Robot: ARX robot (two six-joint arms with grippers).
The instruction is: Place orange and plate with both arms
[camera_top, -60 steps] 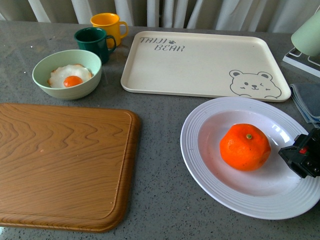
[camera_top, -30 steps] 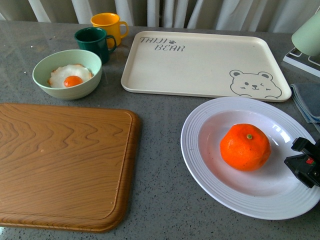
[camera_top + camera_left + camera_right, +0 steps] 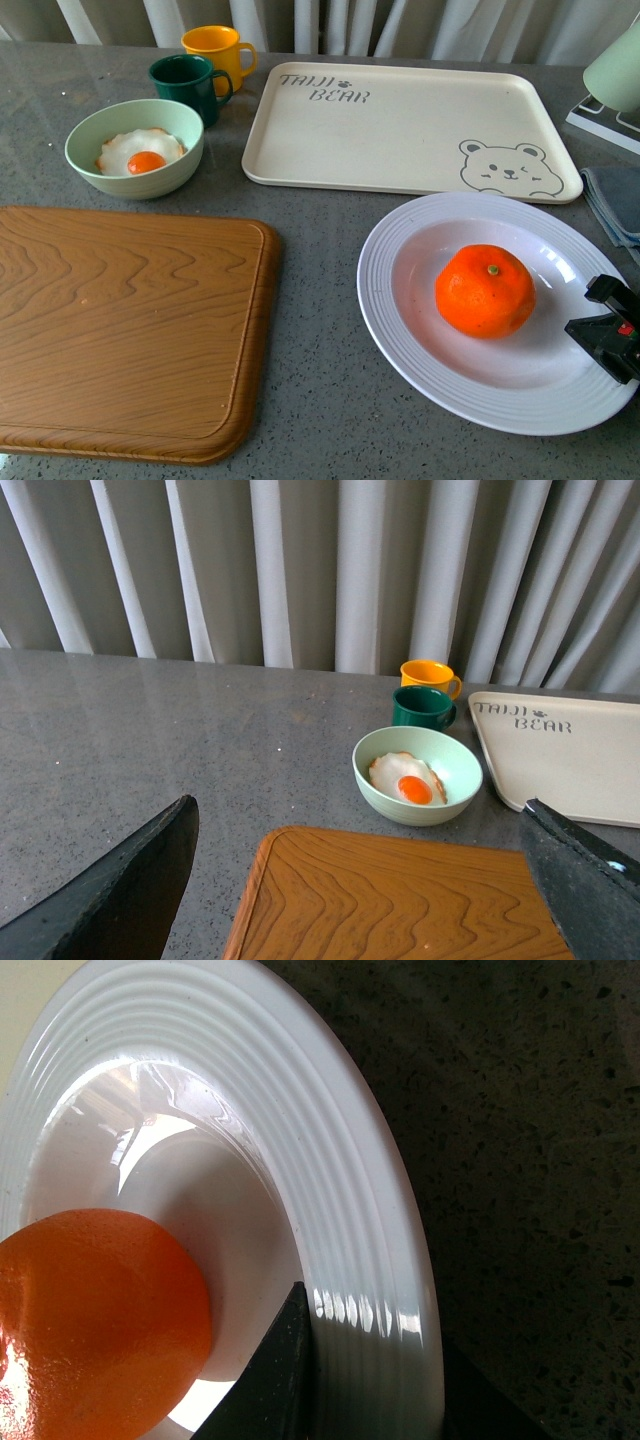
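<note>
The white ribbed plate (image 3: pixel 430 350) lies on the grey table at the front right, with the orange (image 3: pixel 485 290) sitting in its glossy centre. My right gripper (image 3: pixel 612 335) is shut on the plate's right rim, one jaw above it and one below. In the right wrist view the rim (image 3: pixel 340 1210) runs between the jaws of the gripper (image 3: pixel 365 1390) and the orange (image 3: pixel 90 1320) lies close beside them. My left gripper (image 3: pixel 360 900) is open and empty above the wooden board (image 3: pixel 400 900); it does not show in the front view.
A wooden cutting board (image 3: pixel 120 325) fills the front left. A cream bear tray (image 3: pixel 400 120) lies behind the plate. A pale green bowl (image 3: pixel 135 150) with a fried egg, a dark green mug (image 3: pixel 188 85) and a yellow mug (image 3: pixel 215 48) stand at the back left. A grey cloth (image 3: pixel 612 200) lies at the right edge.
The plate with the orange has shifted slightly left and away from me. My right gripper has drawn back toward the right edge of the plate and stays clamped on the rim.
</note>
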